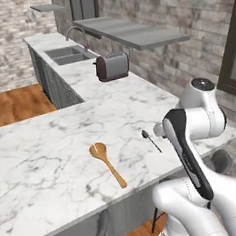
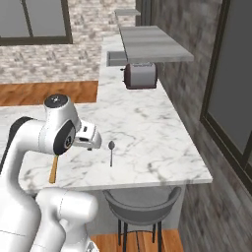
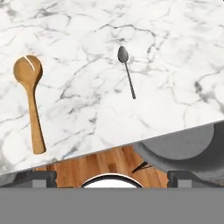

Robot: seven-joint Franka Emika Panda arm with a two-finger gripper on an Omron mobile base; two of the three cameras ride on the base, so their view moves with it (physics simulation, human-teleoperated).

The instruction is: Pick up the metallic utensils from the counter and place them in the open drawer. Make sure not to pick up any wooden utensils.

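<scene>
Gripper (image 3: 112,177) jaws wide apart, holding nothing, above the counter (image 3: 175,52) edge, metal spoon (image 3: 126,70) and wooden spoon (image 3: 30,105) lying well apart on the marble.

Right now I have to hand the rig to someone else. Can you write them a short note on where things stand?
Gripper: open and empty, held above the counter's near edge, touching nothing.
Metal spoon: lies flat on the marble counter, head pointing away from the robot, near the front edge. Not yet picked up.
Wooden spoon: also flat on the counter, apart from the metal spoon, on its left from the base. Leave it.
Stool: tucked under the counter edge below the metal spoon.
Done: nothing moved yet.
Left: grasp the metal spoon and put it in the drawer.
</scene>
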